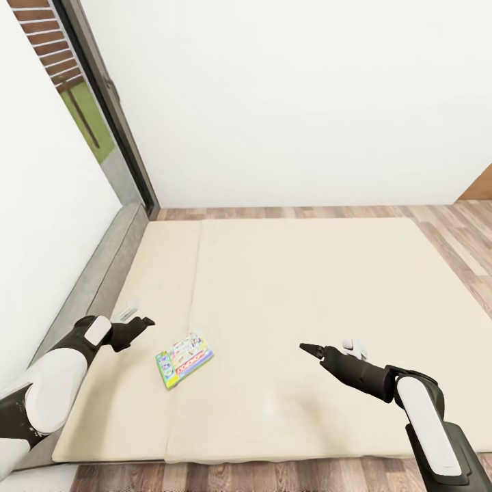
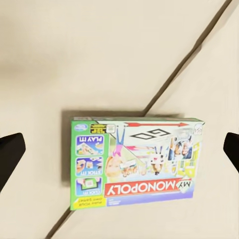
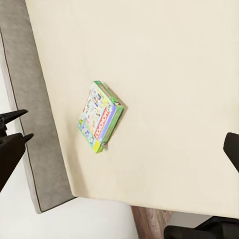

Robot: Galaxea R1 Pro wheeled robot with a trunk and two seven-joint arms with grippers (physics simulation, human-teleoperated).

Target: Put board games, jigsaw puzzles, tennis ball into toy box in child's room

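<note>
One board game, a colourful My Monopoly box [image 1: 184, 359], lies flat on the cream bed [image 1: 307, 273] near its front left part. It also appears face up in the left wrist view [image 2: 134, 162] and slanted in the right wrist view [image 3: 101, 116]. My left gripper [image 1: 142, 322] hovers just left of and slightly behind the box, open, its dark fingers [image 2: 10, 154] spread wide and pointing toward the box. Off to the right of the box, my right gripper [image 1: 305, 350] is open above the mattress with nothing between its fingers [image 3: 11, 155].
A grey bed frame [image 1: 102, 273] runs along the bed's left side against a white wall. A dark-framed glass door [image 1: 102, 102] stands at the back left. Wooden floor [image 1: 465, 232] borders the bed behind, right and front. A brown furniture corner [image 1: 478, 186] shows at right.
</note>
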